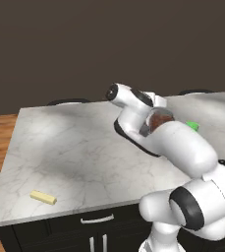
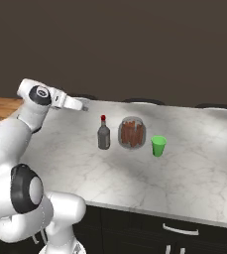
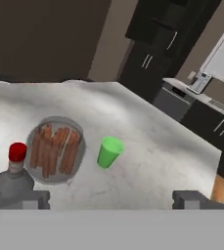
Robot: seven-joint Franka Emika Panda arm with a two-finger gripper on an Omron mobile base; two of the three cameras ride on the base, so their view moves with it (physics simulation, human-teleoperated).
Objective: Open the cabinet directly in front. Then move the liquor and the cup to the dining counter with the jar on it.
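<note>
Liquor [image 2: 103,135], jar [image 2: 132,133] & cup [image 2: 158,146] stand in a row on the marble counter [image 2: 194,173]. Hand [image 3: 111,199] wide, empty, above them. Looks done; lift clear w/o clipping the liquor.

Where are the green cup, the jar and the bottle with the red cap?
green cup [image 2: 158,146], right base view, on its side wall
jar [image 2: 132,133], right base view, on its glass front
bottle [image 2: 103,136], right base view, on its grey body

Glossy white arm [image 1: 182,147], chunky rounded segments with black bands at the joints. Its tool [image 3: 111,199] ends in two small dark grey blocky fingertips [image 3: 191,199].
</note>
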